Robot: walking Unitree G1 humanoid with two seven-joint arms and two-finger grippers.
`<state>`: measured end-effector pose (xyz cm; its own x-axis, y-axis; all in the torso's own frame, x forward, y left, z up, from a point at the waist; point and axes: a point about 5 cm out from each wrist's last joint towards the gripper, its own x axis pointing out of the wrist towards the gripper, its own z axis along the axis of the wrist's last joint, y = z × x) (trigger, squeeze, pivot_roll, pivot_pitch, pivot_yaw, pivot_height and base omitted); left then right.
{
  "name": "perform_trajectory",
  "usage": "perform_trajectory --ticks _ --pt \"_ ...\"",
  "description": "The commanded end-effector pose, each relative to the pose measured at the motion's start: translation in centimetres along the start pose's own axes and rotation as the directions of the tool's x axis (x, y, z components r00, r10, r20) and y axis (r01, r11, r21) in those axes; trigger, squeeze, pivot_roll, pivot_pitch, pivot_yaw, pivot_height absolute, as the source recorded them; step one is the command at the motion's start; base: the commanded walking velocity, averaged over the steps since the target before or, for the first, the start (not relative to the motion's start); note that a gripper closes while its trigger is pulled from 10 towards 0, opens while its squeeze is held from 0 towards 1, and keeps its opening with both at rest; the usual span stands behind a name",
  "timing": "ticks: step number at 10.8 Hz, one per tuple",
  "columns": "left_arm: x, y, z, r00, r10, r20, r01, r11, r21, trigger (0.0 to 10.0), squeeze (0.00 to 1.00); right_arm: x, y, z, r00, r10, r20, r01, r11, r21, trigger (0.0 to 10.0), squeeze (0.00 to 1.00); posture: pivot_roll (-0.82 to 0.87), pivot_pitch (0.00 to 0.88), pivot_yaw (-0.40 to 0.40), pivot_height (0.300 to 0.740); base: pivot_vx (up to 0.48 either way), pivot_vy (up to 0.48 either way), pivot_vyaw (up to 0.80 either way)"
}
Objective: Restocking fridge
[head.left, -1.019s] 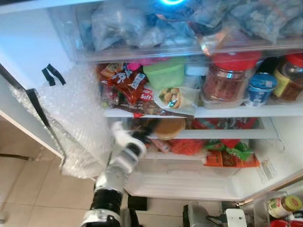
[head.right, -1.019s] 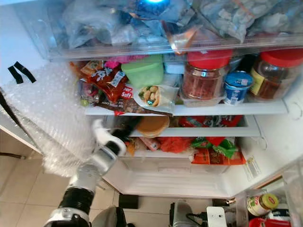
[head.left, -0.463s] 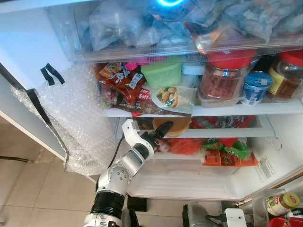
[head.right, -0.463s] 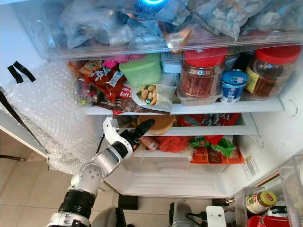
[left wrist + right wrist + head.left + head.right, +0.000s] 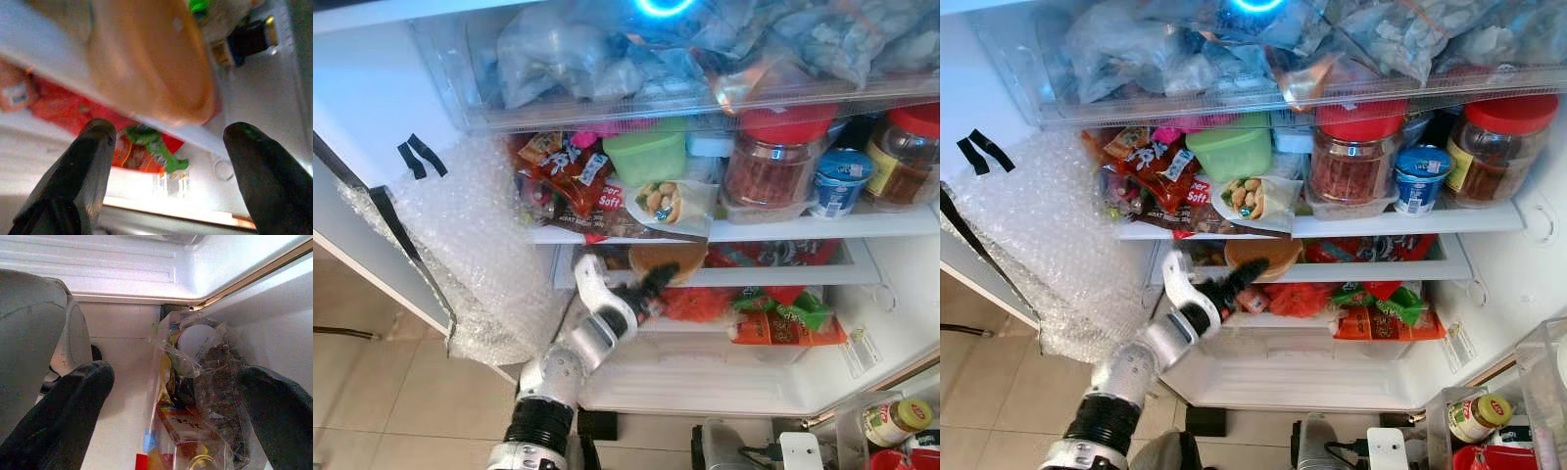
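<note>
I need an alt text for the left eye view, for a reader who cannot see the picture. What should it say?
The robot's left end effector, fingers open, reaches into an open fridge toward a round orange container on the middle shelf. The shelf above holds a green tub, two red-lidded jars and snack packets. Bubble wrap hangs at the fridge's left side.
</note>
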<state>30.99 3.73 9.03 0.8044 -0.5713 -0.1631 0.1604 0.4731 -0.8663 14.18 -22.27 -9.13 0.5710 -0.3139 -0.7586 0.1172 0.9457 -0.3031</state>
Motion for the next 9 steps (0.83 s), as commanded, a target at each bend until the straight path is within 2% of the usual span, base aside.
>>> perform_trajectory --ticks 1,2,9 --pt "0.72 -1.13 -4.66 0.999 -0.029 -0.045 0.022 0.988 -0.151 10.0 0.00 -0.61 2.71 -0.65 0.996 0.089 -0.024 -0.089 0.996 0.002 10.0 0.00 -0.20 0.103 0.158 0.660 0.000 0.000 0.00" --pt "1.38 -1.05 -4.66 0.999 -0.029 -0.044 0.023 0.991 -0.134 10.0 0.00 -0.61 2.71 -0.64 0.996 0.087 -0.024 -0.087 0.996 0.004 10.0 0.00 -0.20 0.104 0.158 0.660 0.000 0.000 0.00" --pt "1.38 -1.05 -4.66 0.999 -0.029 -0.044 0.023 0.991 -0.134 10.0 0.00 -0.61 2.71 -0.64 0.996 0.087 -0.024 -0.087 0.996 0.004 10.0 0.00 -0.20 0.104 0.158 0.660 0.000 0.000 0.00"
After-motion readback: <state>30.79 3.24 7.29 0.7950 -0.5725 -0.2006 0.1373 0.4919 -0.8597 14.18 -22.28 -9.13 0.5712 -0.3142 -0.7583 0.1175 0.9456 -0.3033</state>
